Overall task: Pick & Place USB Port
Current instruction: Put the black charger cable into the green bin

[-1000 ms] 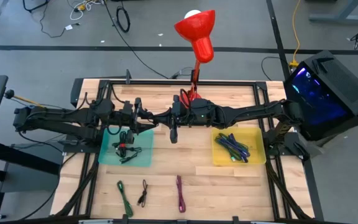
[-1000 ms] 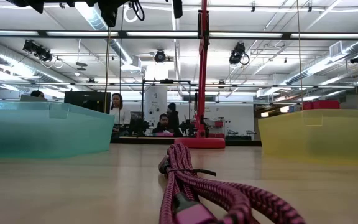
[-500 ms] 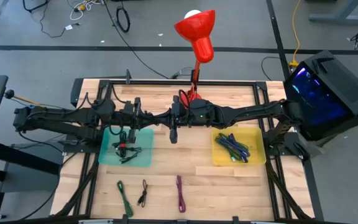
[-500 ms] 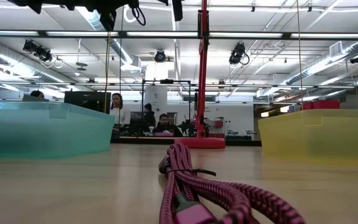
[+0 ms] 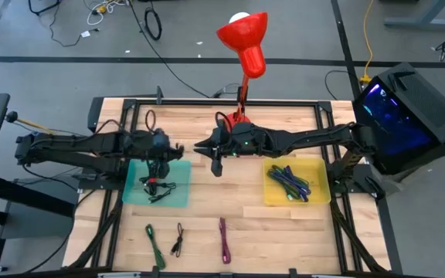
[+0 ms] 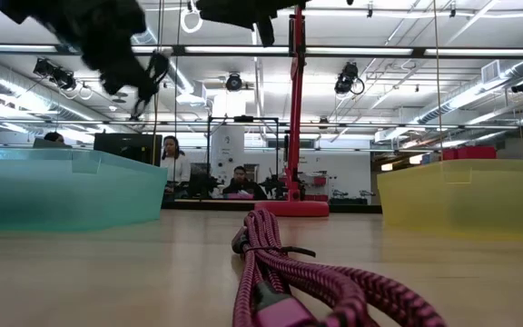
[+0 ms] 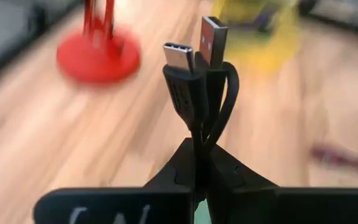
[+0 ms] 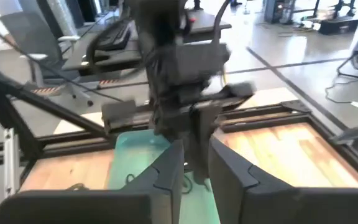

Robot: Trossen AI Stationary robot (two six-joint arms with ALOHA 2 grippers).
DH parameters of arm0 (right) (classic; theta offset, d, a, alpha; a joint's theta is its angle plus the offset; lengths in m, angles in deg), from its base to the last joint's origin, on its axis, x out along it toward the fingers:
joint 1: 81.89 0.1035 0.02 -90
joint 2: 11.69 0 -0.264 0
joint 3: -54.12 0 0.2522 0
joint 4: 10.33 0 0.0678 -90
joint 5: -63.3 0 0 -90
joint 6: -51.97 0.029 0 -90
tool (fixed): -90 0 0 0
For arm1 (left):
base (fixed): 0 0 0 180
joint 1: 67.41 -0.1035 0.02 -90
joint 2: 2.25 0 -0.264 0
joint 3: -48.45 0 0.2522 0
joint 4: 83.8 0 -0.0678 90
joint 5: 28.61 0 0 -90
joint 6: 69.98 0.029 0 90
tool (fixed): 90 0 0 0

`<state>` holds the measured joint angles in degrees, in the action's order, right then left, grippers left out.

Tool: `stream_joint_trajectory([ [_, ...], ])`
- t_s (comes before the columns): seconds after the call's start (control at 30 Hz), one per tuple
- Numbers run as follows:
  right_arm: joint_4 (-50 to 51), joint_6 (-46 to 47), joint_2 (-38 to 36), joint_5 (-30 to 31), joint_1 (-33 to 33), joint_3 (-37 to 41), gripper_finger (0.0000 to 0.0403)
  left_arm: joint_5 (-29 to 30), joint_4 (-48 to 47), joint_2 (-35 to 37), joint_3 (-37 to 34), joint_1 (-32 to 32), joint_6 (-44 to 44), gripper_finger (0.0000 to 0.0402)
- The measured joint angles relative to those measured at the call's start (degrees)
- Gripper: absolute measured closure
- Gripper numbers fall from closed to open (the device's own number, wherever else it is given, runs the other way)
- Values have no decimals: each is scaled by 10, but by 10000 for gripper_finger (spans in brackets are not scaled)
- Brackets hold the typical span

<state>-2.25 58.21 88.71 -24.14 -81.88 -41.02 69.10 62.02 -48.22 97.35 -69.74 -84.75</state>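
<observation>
Left end effector (image 7: pixel 197 168) above the teal bin (image 5: pixel 178 197), fingers pinched on a folded black USB cable (image 7: pixel 199 81) with both plugs sticking up, right end effector (image 8: pixel 194 165) mid-surface just beside it, fingers slightly parted, empty, yellow bin (image 5: pixel 319 197) of cables at right.

Grey concrete floor (image 5: pixel 68 69) around the wooden table (image 5: pixel 284 224), dark seam lines crossing it. Loose cables (image 5: pixel 153 22) lie at upper left. Low view: open workshop, exposed ducting (image 6: pixel 7 77), long ceiling strip lights (image 6: pixel 361 50), people (image 6: pixel 169 162) seated at distant desks.
</observation>
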Motion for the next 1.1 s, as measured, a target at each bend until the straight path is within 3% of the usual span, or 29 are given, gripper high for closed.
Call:
stream_joint_trajectory([
  [0.27,16,4,0,55,0,0,321,-40,-200,10,0,7,-108,391],
  [0.53,38,6,0,60,0,0,321,-55,-375,9,0,24,-194,391],
  [0.8,32,11,0,60,0,21,321,-94,-395,9,0,61,-239,391],
  [1.1,-44,19,0,60,0,71,321,-84,-390,9,0,90,-285,366],
])
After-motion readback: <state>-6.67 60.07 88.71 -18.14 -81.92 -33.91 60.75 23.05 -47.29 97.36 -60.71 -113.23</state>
